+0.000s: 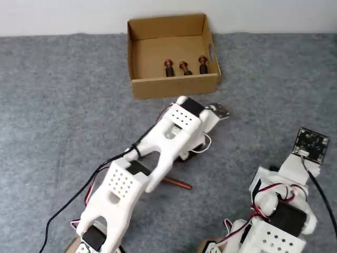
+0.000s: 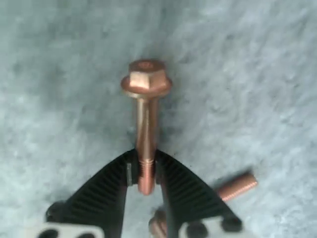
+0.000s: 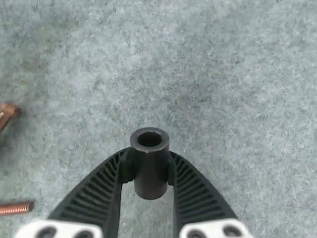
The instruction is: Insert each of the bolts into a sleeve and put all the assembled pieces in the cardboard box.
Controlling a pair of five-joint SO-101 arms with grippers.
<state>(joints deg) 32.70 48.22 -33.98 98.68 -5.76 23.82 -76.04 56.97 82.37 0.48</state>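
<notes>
My left gripper (image 2: 145, 163) is shut on the threaded end of a copper bolt (image 2: 146, 114), whose hex head points away from the wrist above the grey carpet. In the high view the left arm (image 1: 174, 132) stretches to the table's middle, just in front of the cardboard box (image 1: 174, 87). A black sleeve (image 3: 149, 168) stands upright with its bore showing, and my right gripper (image 3: 148, 158) is shut on it. The right arm (image 1: 284, 211) sits at the near right. Three assembled pieces (image 1: 184, 67) stand inside the box. A loose bolt (image 1: 176, 183) lies on the carpet beside the left arm.
The same loose bolt (image 2: 237, 186) lies close behind the left fingers. The right wrist view has a bolt's threaded tip (image 3: 15, 208) and a copper head (image 3: 6, 115) at its edge. Grey carpet (image 1: 58, 105) covers the table, with open room on the far left and right.
</notes>
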